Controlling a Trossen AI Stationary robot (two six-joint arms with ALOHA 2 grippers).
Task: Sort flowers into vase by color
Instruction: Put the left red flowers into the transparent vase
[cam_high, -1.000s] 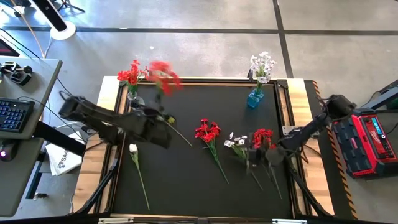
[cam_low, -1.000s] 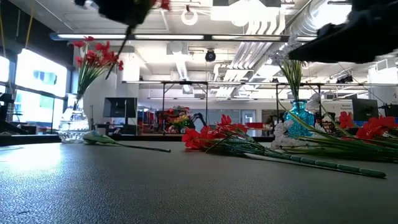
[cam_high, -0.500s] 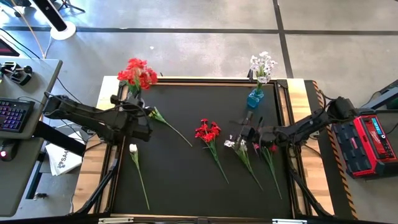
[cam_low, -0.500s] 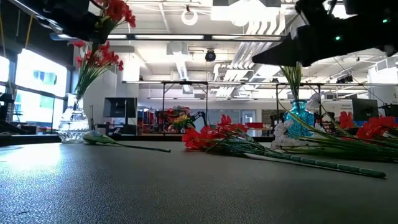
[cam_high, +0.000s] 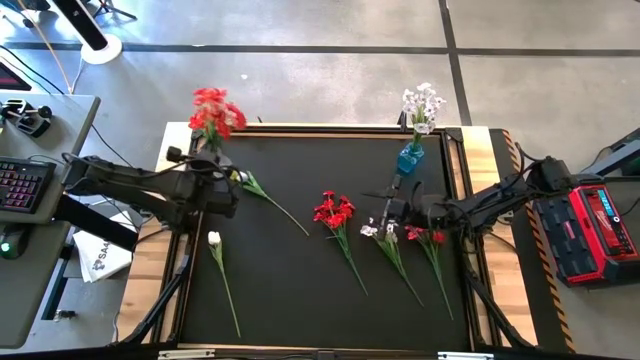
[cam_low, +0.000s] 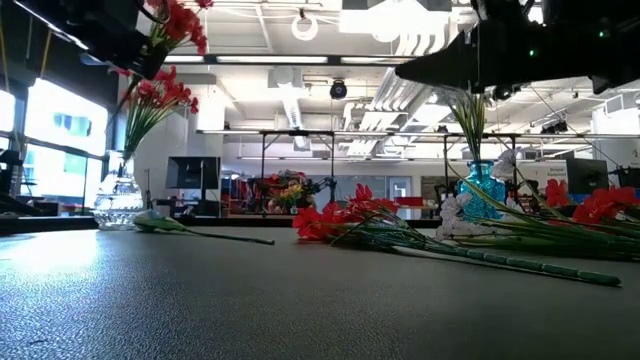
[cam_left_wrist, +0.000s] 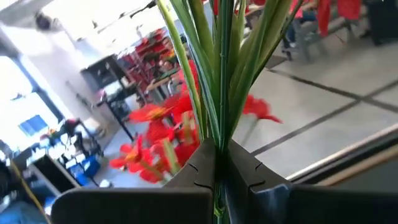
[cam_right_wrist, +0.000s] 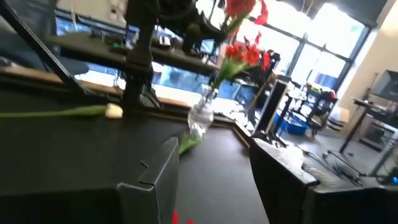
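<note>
My left gripper (cam_left_wrist: 219, 174) is shut on a red flower (cam_low: 178, 20), held high at the table's far left corner beside the clear vase (cam_right_wrist: 200, 118). That vase holds red flowers (cam_low: 155, 95). The blue vase (cam_high: 410, 158) at the far right holds white flowers (cam_high: 422, 103). On the mat lie a red flower (cam_high: 333, 210), a white one (cam_high: 378, 229), another red one (cam_high: 428, 236), a white bud (cam_high: 214, 238) and another white bud (cam_high: 272, 205). My right gripper (cam_right_wrist: 214, 186) hovers open above the white flower, pointing toward the table's left. My left gripper pinches the red flower's green stems (cam_left_wrist: 219, 146) between its two fingers (cam_left_wrist: 249, 173), below the leaves. The fingers come at it level and lie across the stems. The flower stands nearly upright above them, lifted clear, with its blossoms (cam_high: 212, 103) over the vase corner.
A desk with a keyboard (cam_high: 22, 185) stands off the table's left edge and a red case (cam_high: 588, 232) off its right. A wooden frame (cam_high: 478, 180) borders the black mat. The mat's near half (cam_high: 300, 300) holds only flower stems.
My left gripper has carried the red flower toward the table's far left corner, up to the clear vase, uncovering the second white bud on the mat. My right gripper has shifted slightly toward the far side, still above the right-hand flowers, and risen a little, still open.
</note>
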